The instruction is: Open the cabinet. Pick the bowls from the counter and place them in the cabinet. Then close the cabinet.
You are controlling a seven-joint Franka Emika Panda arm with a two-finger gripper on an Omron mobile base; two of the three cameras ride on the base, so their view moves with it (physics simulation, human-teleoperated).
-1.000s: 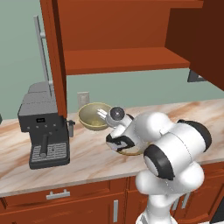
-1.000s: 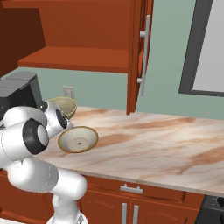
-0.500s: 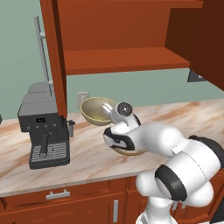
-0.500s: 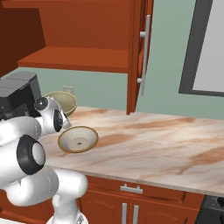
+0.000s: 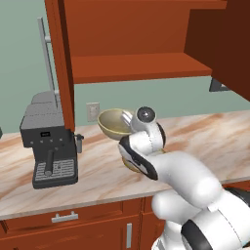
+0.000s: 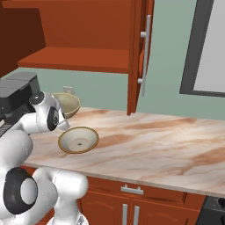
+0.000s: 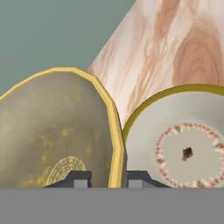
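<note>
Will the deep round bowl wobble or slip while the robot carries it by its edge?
Probably a bit. The gripper pinches only the thin rim of the deep bowl, so it may swing. Its glossy glaze looks slippery. It looks like stiff ceramic, so it could chip if it knocks the shallow bowl.

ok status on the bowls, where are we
Gripper shut on the deep bowl's rim, bowl lifted off the counter. Shallow bowl on the counter. Cabinet open, shelf bare. Nothing seen blocking.

No legible text, label, brand or number anywhere
</note>
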